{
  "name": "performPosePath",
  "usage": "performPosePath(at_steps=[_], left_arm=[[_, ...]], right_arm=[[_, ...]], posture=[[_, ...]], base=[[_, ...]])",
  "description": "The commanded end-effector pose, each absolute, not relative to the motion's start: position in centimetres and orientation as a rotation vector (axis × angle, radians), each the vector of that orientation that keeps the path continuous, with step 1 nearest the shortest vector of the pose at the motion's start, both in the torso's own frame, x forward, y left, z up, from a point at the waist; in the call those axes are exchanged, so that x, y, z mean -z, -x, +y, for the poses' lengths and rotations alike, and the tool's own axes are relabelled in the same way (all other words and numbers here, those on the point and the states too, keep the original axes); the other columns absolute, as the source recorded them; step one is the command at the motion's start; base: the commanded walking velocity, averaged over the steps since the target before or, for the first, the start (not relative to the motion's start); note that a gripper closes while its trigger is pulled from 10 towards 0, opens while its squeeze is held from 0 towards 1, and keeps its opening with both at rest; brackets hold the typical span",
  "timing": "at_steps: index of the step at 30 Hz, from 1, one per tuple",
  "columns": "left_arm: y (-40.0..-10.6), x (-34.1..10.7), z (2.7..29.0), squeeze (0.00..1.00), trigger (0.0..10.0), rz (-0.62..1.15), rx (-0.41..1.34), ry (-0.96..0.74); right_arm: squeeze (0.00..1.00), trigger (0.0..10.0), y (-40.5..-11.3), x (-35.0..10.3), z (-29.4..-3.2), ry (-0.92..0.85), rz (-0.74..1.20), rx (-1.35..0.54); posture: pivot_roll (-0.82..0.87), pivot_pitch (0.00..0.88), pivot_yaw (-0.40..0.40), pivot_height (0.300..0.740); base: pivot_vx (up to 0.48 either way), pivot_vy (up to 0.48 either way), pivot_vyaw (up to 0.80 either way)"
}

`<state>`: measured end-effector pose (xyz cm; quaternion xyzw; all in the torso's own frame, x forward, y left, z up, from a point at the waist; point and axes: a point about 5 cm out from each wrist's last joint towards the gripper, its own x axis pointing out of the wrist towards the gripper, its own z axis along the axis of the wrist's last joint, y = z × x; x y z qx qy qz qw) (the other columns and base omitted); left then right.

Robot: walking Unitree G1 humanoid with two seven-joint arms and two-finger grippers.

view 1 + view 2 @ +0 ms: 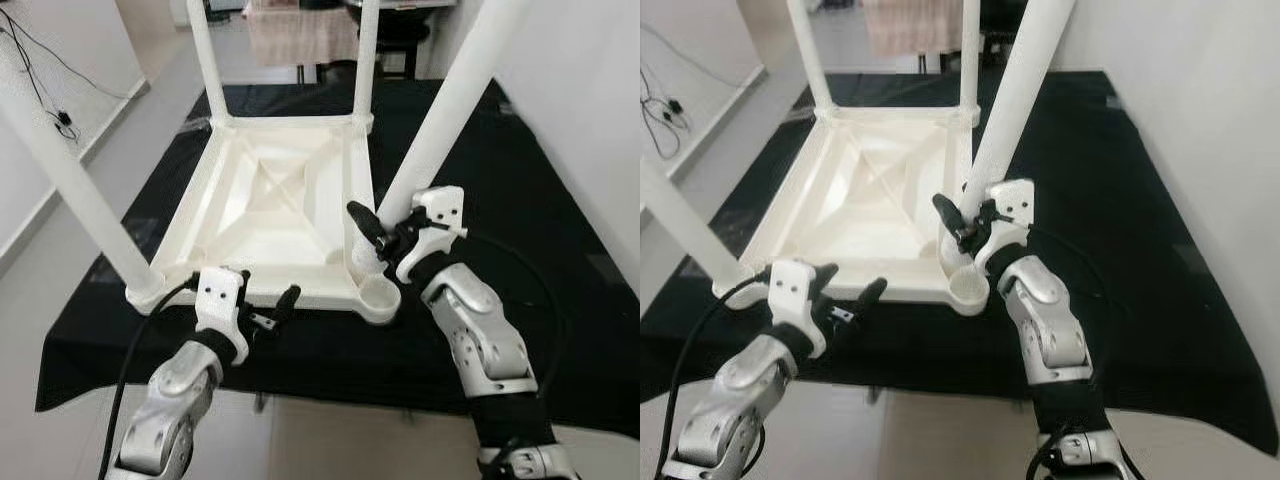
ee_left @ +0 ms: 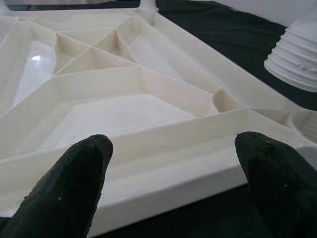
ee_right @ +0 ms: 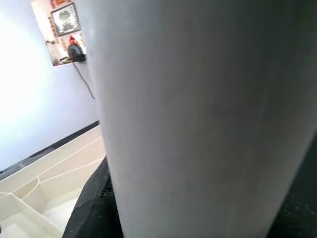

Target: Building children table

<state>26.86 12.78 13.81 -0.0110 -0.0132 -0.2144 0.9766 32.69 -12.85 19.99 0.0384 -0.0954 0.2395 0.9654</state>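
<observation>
Right gripper (image 1: 372,238) grips the base of a white table leg (image 1: 450,115), its two black fingers closed around the tube just above the empty corner socket (image 1: 380,293) at about 5 o'clock on the upturned tabletop (image 1: 270,205). That leg leans up and away toward 1 o'clock. In the left eye view the tabletop lies underside up on a black cloth (image 1: 520,210), with three legs already standing in its other corners: one at 7 o'clock (image 1: 75,185) and two at the far edge, 11 o'clock (image 1: 208,55) and 1 o'clock (image 1: 367,55). Left gripper (image 1: 272,310) hovers at the near rim of the tabletop, around 6 o'clock, fingers spread and holding nothing.

From the right eye view, the held leg (image 1: 1015,95) ends just above the round socket (image 1: 967,289), with the right gripper (image 1: 958,228) beside it and the left gripper (image 1: 850,300) just off the near rim.

Along the left wrist view, two black fingertips (image 2: 64,193) stand wide apart before the ribbed underside (image 2: 114,99), and the leg's threaded end (image 2: 294,59) hangs near the corner.

Close in the right wrist view, the leg (image 3: 198,114) is a broad white column against a dark finger (image 3: 91,208).
</observation>
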Motion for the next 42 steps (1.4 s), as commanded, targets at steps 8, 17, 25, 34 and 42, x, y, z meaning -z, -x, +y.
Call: performPosePath(at_steps=[8,17,25,34,42], left_arm=[[-26.2,-13.5,12.4,0.00,10.0,-0.010,0.482,-0.016],[-25.5,-13.0,12.2,0.00,10.0,0.017,0.517,-0.033],[-23.7,-11.9,11.6,0.00,10.0,0.096,0.662,-0.059],[-23.0,-11.7,11.1,0.00,10.0,0.103,0.720,-0.107],[-22.5,-12.5,10.9,0.00,10.0,0.064,0.721,-0.151]], right_arm=[[0.00,10.0,-32.0,-20.3,-12.6,-0.077,-0.223,-0.546],[0.00,10.0,-31.4,-20.9,-12.6,-0.064,-0.245,-0.655],[0.00,10.0,-31.4,-20.5,-13.8,0.029,-0.197,-0.757],[0.00,10.0,-32.2,-20.1,-16.2,0.125,-0.113,-0.853],[0.00,10.0,-31.9,-21.2,-16.4,0.086,-0.086,-1.080]], posture=[[0.03,0.077,0.034,0.740],[0.04,0.081,0.039,0.740],[0.05,0.088,0.039,0.740],[0.04,0.103,0.035,0.740],[0.06,0.166,0.029,0.740]], base=[[0.000,0.000,0.00],[0.000,0.000,0.00],[0.000,0.000,0.00],[0.000,0.000,0.00],[0.000,0.000,0.00]])
